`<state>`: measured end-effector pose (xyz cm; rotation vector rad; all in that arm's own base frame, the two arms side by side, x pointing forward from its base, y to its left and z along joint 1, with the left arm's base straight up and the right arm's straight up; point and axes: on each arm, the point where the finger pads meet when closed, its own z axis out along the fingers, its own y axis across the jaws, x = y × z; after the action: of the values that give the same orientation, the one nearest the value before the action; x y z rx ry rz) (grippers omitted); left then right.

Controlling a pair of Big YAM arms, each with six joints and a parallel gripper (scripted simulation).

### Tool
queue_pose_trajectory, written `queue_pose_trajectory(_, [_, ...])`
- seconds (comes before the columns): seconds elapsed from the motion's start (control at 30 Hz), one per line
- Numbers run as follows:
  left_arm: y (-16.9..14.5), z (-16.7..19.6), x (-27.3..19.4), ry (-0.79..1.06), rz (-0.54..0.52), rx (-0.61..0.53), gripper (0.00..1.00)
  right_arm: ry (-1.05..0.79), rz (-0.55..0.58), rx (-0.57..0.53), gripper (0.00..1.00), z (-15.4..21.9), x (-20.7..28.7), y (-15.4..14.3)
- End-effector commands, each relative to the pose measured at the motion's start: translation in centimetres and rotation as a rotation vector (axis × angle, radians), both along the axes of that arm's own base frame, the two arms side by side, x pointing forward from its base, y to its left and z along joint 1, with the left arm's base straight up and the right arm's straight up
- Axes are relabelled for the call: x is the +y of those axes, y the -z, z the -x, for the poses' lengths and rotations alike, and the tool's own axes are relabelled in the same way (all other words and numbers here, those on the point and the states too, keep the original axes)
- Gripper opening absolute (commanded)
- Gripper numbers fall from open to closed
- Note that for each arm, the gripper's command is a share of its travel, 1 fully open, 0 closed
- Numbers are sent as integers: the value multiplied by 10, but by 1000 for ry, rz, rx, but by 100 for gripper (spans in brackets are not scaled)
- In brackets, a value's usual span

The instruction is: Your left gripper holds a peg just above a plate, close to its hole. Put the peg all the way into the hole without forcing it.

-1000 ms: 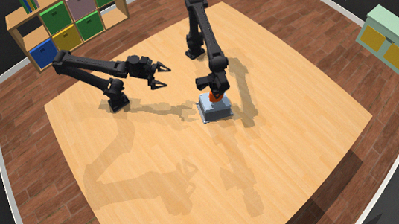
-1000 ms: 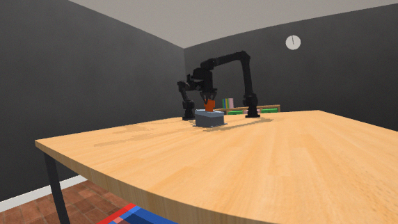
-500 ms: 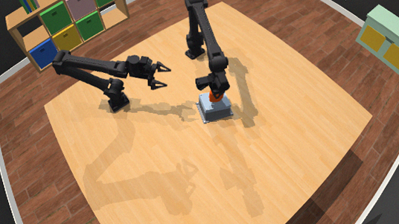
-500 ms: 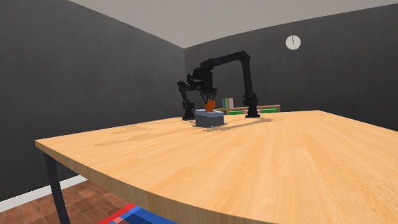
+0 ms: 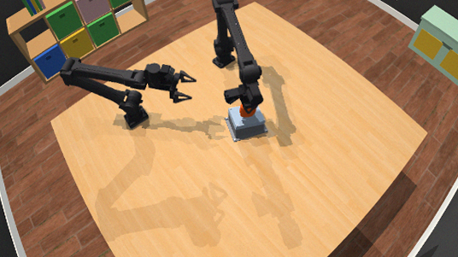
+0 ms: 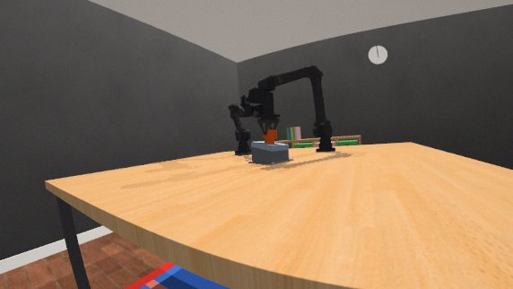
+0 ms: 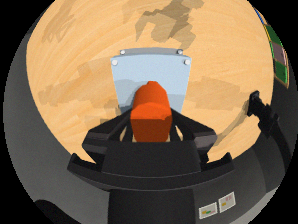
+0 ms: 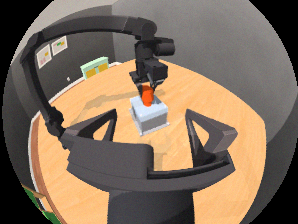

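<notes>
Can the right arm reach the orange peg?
Probably not yet: the left gripper holds the peg, crowding it, though the right gripper is open.
</notes>
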<state>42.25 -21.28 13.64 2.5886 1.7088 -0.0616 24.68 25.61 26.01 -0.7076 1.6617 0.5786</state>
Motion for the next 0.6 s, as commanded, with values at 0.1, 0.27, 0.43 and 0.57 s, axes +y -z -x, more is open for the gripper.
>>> queue_pose_trajectory(0.1, [-12,-16,-11,-18,40,-64,40,2,-35,-32,100,-3,2,-22])
queue_pose_trajectory(0.27, [10,-12,-17,-9,37,-56,40,2,-35,-32,100,-3,2,-22])
queue_pose_trajectory(0.43, [25,-4,-14,-7,30,-39,40,2,-35,-32,100,-3,2,-22])
queue_pose_trajectory(0.57, [17,-3,-13,5,38,-55,40,2,-35,-32,100,-3,2,-22])
